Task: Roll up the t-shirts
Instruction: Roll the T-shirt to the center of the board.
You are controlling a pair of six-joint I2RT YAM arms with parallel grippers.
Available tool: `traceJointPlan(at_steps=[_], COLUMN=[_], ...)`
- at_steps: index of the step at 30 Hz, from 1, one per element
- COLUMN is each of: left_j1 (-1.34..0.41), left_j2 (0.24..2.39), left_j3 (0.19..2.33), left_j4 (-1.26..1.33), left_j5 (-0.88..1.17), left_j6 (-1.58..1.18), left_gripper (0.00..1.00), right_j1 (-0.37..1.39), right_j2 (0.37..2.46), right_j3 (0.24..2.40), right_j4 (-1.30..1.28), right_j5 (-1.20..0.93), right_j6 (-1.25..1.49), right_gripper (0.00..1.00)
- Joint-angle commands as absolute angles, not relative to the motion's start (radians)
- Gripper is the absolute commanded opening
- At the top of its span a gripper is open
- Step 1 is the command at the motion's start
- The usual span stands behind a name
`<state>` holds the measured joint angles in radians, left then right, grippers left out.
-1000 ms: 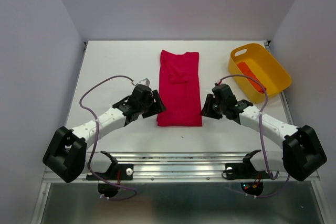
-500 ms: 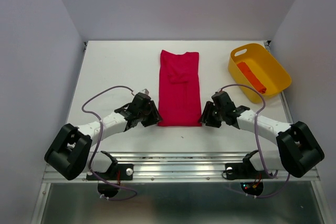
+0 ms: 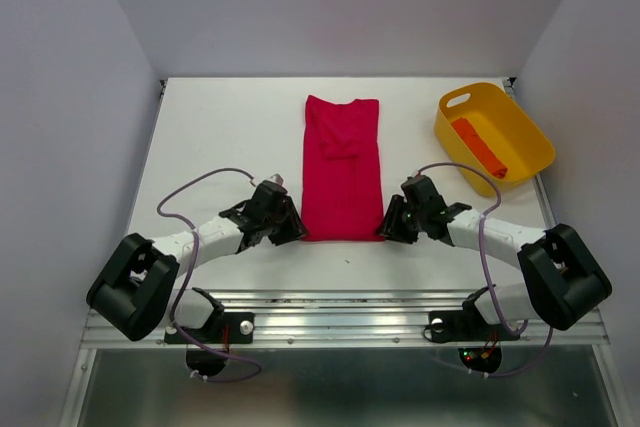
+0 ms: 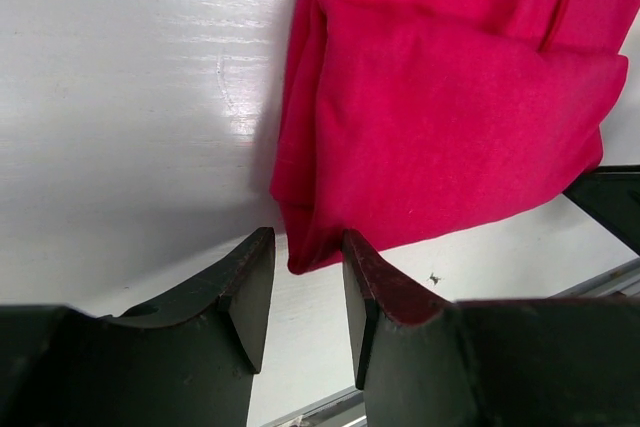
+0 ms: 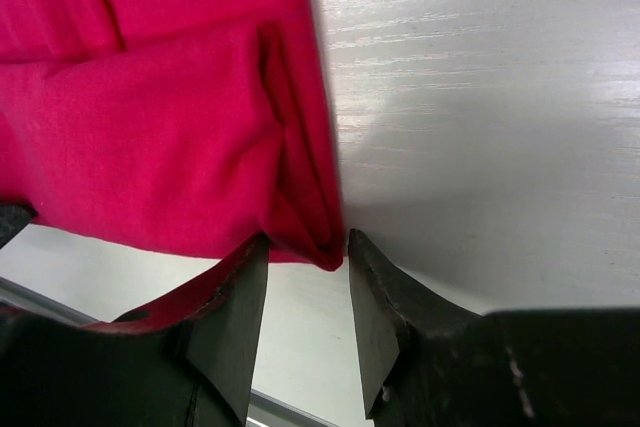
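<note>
A crimson-red t-shirt point(image 3: 341, 165) lies folded into a long strip down the middle of the white table, collar end far, hem near. My left gripper point(image 3: 296, 233) is open at its near left corner; in the left wrist view point(image 4: 305, 252) the corner of the cloth point(image 4: 440, 117) sits between the jaws. My right gripper point(image 3: 388, 231) is open at the near right corner; in the right wrist view point(image 5: 300, 252) the cloth corner point(image 5: 170, 137) sits between the jaws. An orange t-shirt bundle point(image 3: 478, 146) lies in the yellow basket point(image 3: 525, 132).
The yellow basket stands at the far right of the table, near the right wall. Purple cables loop over both arms. The table's near edge and a metal rail point(image 3: 340, 312) lie just behind the grippers.
Both grippers have moved toward the near edge along the shirt's sides, down to its near corners. The shirt has not moved.
</note>
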<state>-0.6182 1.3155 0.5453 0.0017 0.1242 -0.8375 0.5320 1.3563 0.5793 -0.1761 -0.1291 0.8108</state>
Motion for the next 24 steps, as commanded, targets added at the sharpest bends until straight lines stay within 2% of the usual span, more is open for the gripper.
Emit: traceJointPlan(at_steps=[1, 5, 7, 18, 23, 24], left_j1=[-0.621, -0.621, -0.621, -0.621, -0.621, -0.621], left_j2=[1.276, 1.288, 1.293, 1.325, 1.325, 1.325], left_j3=[0.526, 0.523, 0.519, 0.506, 0.509, 0.509], left_j4=[0.005, 0.008, 0.014, 0.061, 0.064, 0.064], left_j5=[0.12, 0.117, 0.12, 0.147, 0.149, 0.149], left_j6=[-0.842, -0.845, -0.847, -0.857, -0.859, -0.859], left_gripper=[0.44, 0.55, 0.55, 0.26, 0.12, 0.1], right_j1=[0.537, 0.537, 0.537, 0.537, 0.546, 0.546], right_j2=[1.341, 1.335, 1.327, 1.307, 1.318, 1.324], right_j3=[0.555, 0.552, 0.554, 0.531, 0.532, 0.537], right_j4=[-0.149, -0.153, -0.161, -0.16, -0.133, -0.132], right_j5=[-0.138, -0.14, -0.138, -0.146, -0.149, -0.149], right_j6=[0.821, 0.821, 0.821, 0.828, 0.833, 0.831], right_gripper=[0.44, 0.44, 0.43, 0.41, 0.38, 0.34])
